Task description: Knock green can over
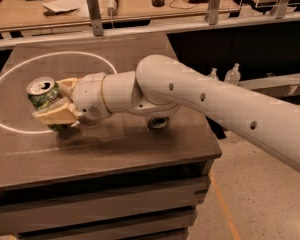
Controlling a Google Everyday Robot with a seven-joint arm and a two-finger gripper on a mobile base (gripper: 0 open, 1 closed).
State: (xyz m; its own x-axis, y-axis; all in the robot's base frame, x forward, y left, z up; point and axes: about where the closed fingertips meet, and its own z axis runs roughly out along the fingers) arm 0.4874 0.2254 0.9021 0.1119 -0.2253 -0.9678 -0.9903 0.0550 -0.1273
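Gripper closed around the green can at the table's left side.

The gripper [50, 103] sits low over the dark table [140, 149], its tan fingers [55, 115] pressed against either side of the green can [42, 91]. The can leans a little, its silver top tipped left, inside the white loop [65, 54] marked on the tabletop.

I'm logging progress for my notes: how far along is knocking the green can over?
Done: the tool is at the green can, closed around it from both sides. In hand: the can leans left, its top tipped away from the arm. Left: it is not yet lying on the table.
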